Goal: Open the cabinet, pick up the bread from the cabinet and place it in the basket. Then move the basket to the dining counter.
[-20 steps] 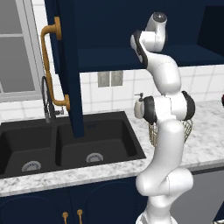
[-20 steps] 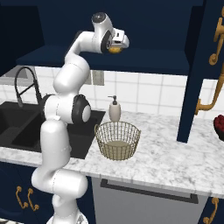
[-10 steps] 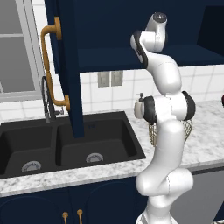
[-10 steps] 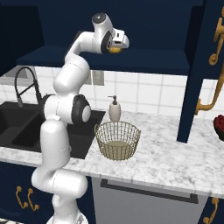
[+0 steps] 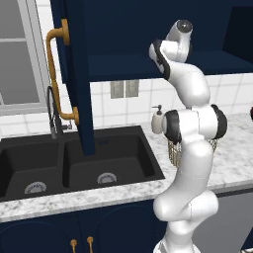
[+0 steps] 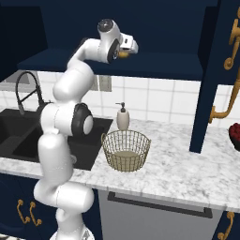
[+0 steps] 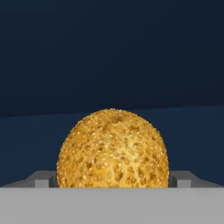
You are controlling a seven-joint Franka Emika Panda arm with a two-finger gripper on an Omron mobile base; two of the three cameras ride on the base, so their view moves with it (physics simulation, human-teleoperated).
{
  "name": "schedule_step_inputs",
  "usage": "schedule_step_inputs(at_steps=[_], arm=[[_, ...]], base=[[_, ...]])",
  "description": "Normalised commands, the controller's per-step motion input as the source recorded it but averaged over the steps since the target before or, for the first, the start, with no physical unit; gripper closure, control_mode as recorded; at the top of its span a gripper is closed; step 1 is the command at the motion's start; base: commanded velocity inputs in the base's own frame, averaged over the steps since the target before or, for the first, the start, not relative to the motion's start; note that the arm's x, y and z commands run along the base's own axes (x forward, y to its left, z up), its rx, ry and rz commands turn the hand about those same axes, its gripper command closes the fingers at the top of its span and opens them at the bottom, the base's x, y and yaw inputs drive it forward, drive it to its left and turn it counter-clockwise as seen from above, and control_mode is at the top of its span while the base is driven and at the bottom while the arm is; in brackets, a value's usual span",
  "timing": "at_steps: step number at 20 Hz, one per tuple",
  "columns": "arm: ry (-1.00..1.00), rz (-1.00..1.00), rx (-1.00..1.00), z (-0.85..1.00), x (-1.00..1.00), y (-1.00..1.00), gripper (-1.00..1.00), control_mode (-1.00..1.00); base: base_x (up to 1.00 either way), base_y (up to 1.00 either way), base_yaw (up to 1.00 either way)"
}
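From the left base view, the cabinet [image 5: 148, 44] is already open, its door [image 5: 74, 74] swung out over the sink [image 5: 74, 168] with that long brass handle [image 5: 58, 79] sticking toward me. The arm reaches up onto the shelf. If it pulls back carelessly, I'd guess the elbow could clip that door edge.

Right base view is more telling. The gripper [image 6: 125, 50] sits right at the shelf lip with a bit of the bread [image 6: 123, 55] peeking out golden under it. The basket [image 6: 126, 150] waits on the worktop [image 6: 187, 173] directly below, just beside the soap bottle [image 6: 122, 117]. A drop from up there could bounce off the wire rim or tip the bottle.

Hand view: the bread [image 7: 113, 148] sits dead centre on the dark shelf, with the two fingertips [image 7: 41, 180] closed in snugly on either side. It's round and crusty, so my worry is that an off-centre grip squirts it back deeper into the cabinet, or a shallow pinch lets it roll out on the way down.

No brands, labels or writing anywhere that I can read.
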Motion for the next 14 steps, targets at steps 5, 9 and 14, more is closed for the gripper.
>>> schedule_step_inputs(at_steps=[5, 9, 14], arm=[[-0.27, 0.0, 0.0, -0.02, -0.47, 0.0, 1.0, -1.0], [-0.18, 0.0, 0.0, 0.32, -0.98, 0.02, 1.0, -1.0], [-0.18, 0.0, 0.0, 0.42, -1.0, 0.03, 1.0, -1.0]], base=[[0.0, 0.0, 0.0], [0.0, 0.0, 0.0], [0.0, 0.0, 0.0]])
